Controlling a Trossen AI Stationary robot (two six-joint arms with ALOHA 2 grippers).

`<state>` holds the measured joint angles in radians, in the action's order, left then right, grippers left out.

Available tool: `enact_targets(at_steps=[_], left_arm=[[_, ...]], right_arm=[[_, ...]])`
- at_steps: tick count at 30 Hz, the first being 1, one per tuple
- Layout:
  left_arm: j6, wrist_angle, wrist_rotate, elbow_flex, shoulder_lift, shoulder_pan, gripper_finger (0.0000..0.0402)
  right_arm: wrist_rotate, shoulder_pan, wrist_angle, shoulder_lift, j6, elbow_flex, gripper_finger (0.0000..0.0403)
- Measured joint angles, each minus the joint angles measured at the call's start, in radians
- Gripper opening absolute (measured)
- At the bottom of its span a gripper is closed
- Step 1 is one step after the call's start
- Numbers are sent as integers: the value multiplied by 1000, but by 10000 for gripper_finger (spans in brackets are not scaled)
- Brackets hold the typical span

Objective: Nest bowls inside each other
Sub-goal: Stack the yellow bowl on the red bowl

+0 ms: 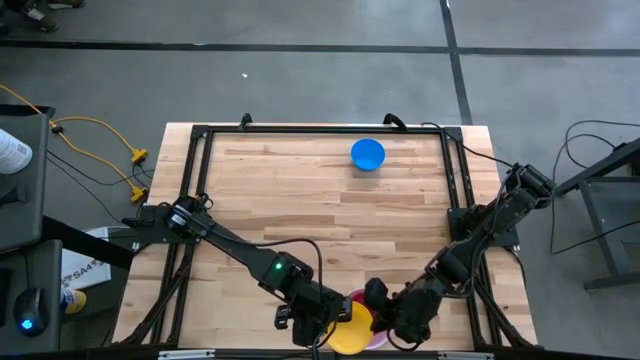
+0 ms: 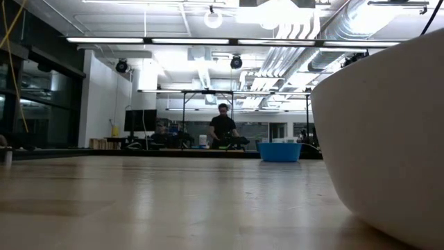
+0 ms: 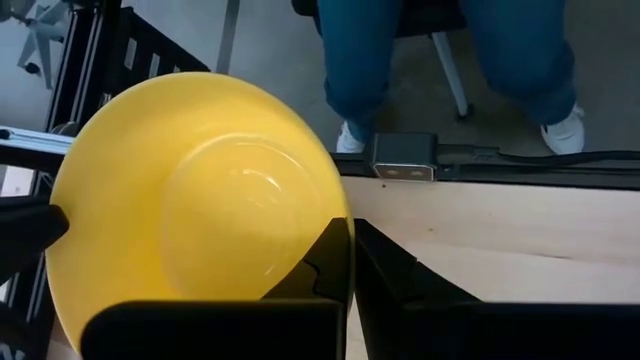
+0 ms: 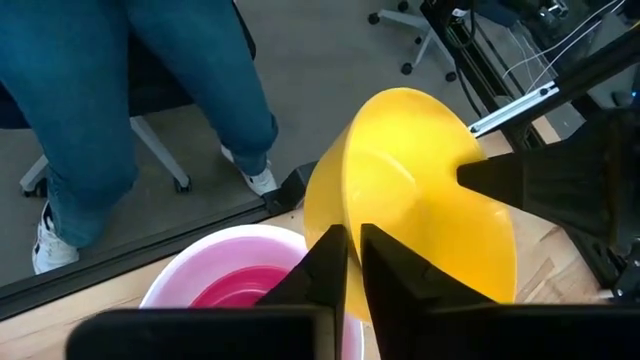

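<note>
down at the near edge of the wooden table [image 1: 300, 200], we count three bowls clustered together and a fourth far off on its own. one yellow bowl [image 1: 350, 328], one pink bowl [image 4: 240, 275] and one white bowl [image 2: 388, 139] sit or hang in the near group; one blue bowl [image 1: 367, 154] stands upright well apart, near the far edge, and we catch it again in the low view as a small blue tub shape in the distance.

two arms, two grippers. the left gripper [image 3: 350, 270] has its fingers together, pinched on the rim of the yellow bowl, which is tipped on its side so we look straight at its smooth rounded underside in the left wrist view. the right gripper [image 4: 353, 262] hangs right over the pink bowl with its fingers nearly together on the yellow bowl's rim too.

the yellow bowl is glossy plastic with a flared wall, tilted just beside the pink one. the pink bowl sits upright, pale at the rim and deeper pink inside. the white bowl looms large, plain and curved.

beyond the table edge, a person in blue jeans [image 4: 120, 110] sits on a chair.
</note>
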<state>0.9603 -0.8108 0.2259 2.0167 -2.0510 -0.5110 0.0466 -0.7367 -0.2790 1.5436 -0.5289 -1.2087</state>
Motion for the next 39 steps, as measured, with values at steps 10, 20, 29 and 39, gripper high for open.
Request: enact_targets(at_steps=[10,20,29,39], left_arm=[[77,1,29,0,0,0,0],[240,18,58,0,0,0,0],[348,39,107,0,0,2,0],[398,35,184,0,-1,3,0]], right_arm=[[-7,-5,7,0,-51,0,62],[-50,-5,33,0,-119,0,68],[-90,-4,64,0,-150,-1,68],[-66,-5,120,31,-241,-1,68]])
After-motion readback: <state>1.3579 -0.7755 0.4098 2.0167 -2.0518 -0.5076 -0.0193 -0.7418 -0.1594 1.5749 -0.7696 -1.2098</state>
